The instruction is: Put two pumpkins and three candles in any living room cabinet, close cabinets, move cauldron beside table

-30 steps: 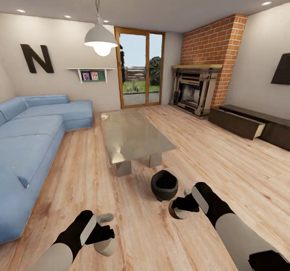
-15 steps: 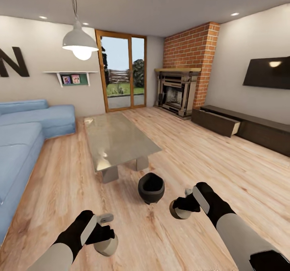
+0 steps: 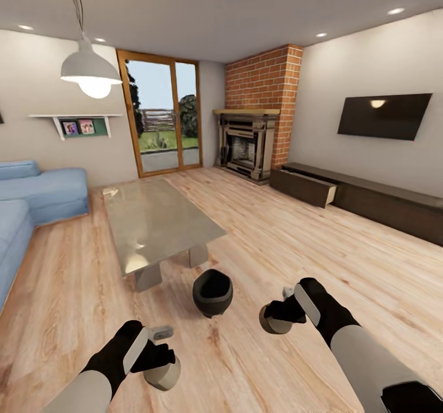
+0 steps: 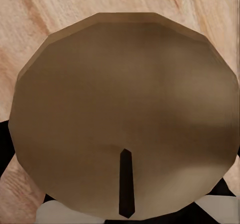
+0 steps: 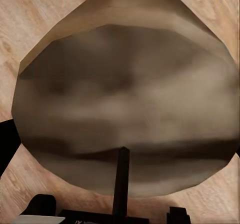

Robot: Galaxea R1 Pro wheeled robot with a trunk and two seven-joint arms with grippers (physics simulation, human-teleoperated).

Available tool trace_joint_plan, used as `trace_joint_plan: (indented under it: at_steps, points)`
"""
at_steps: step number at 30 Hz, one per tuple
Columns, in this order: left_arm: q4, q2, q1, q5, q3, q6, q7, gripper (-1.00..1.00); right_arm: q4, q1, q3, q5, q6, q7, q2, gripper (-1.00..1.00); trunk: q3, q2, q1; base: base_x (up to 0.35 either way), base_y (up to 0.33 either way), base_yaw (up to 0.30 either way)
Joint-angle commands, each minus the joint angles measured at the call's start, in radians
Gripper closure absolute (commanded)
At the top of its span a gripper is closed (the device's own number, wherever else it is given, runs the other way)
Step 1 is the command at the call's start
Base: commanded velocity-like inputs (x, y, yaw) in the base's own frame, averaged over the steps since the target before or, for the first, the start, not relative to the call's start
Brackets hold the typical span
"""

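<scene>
Low in the head view, my left gripper [image 3: 159, 359] is shut on a tan candle [image 3: 165, 374]. That candle [image 4: 125, 114] shows end-on with its dark wick in the left wrist view. My right gripper [image 3: 278, 314] is shut on a second candle [image 3: 269, 324], which looms close in the right wrist view as a tan candle [image 5: 125, 99]. The black cauldron [image 3: 212, 291] stands on the floor just off the near corner of the glass-topped table [image 3: 154, 219]. The long dark cabinet [image 3: 381, 201] runs along the right wall with one drawer [image 3: 307, 188] pulled open. No pumpkins are in view.
A blue sofa [image 3: 37, 195] sits at the left. The brick fireplace [image 3: 249, 142] fills the far corner beside glass doors [image 3: 161, 115]. A TV [image 3: 383, 115] hangs above the cabinet and a pendant lamp [image 3: 90, 69] above the table. Wood floor stretches between me and the cabinet.
The camera has turned to the right, so the whole room has slid left and more of the cabinet and TV shows. Both arms hold their candles as before.
</scene>
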Motion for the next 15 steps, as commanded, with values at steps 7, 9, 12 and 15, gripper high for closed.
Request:
trace_joint_plan:
  at_steps: [7,9,12,15]
  points:
    - [-0.002,0.0,0.0,0.009,-0.002,0.004,0.005,1.0,-0.001,-0.001,0.006,-0.014,0.003,-0.009,-0.001,1.0,0.029,0.049,-0.027,0.0,0.0,-0.236]
    - [-0.002,0.0,0.0,0.009,-0.002,0.004,0.005,1.0,-0.001,-0.001,0.006,-0.014,0.003,-0.009,-0.001,1.0,0.038,0.063,-0.035,0.0,0.0,-0.236]
    - [-0.002,0.0,0.0,0.009,-0.002,0.004,0.005,1.0,-0.001,-0.001,0.006,-0.014,0.003,-0.009,-0.001,1.0,0.049,0.084,-0.046,0.0,0.0,-0.139]
    - [-0.002,0.0,0.0,0.009,-0.002,0.004,0.005,1.0,-0.001,-0.001,0.006,-0.014,0.003,-0.009,-0.001,1.0,0.058,0.105,-0.058,0.0,0.0,-0.025]
